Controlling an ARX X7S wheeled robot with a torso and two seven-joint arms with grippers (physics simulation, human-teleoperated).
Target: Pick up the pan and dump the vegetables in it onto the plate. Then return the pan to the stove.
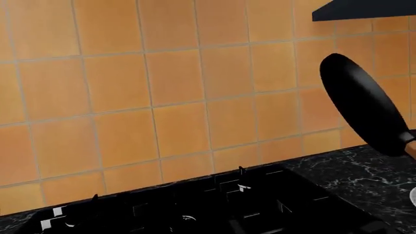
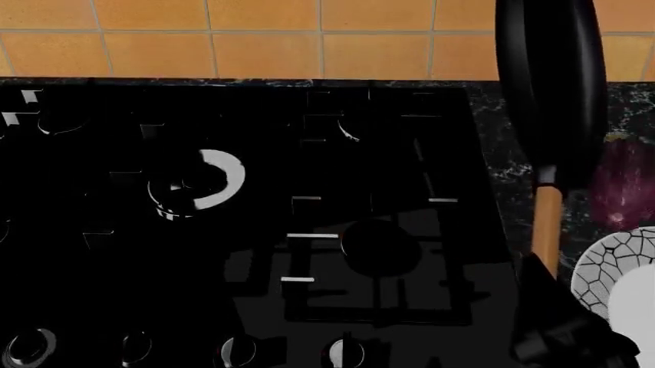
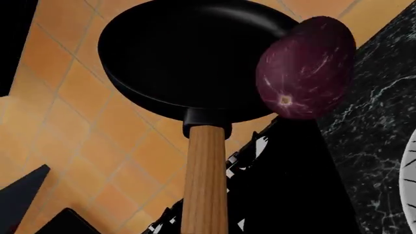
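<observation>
- Left wrist view: you are looking at the orange tiled wall (image 1: 162,92) with the stove (image 1: 215,204) low in the picture on a dark marbled counter (image 1: 364,175). The pan (image 1: 364,105) hangs in the air, tipped steeply on edge, its dark underside toward this camera, with a bit of the wooden handle (image 1: 410,148) showing at the picture's edge. A dark hood corner (image 1: 364,9) sits up near the wall. Your left gripper is not visible here, so you cannot tell how its fingers stand.
- Head view: the pan stands almost on its rim above the counter to the right of the stove, handle pointing down toward you. Your right gripper (image 2: 557,322) is a dark mass at the handle's lower end; it appears to be clamped on the handle, though the fingers themselves are too dark to make out. The eggplant (image 2: 619,184) is out of the pan, just right of it, over the counter beyond the plate (image 2: 603,272), blurred.
- Right wrist view: you look up the handle into the empty pan; the eggplant sits at the pan's rim edge, against the marbled counter.
</observation>
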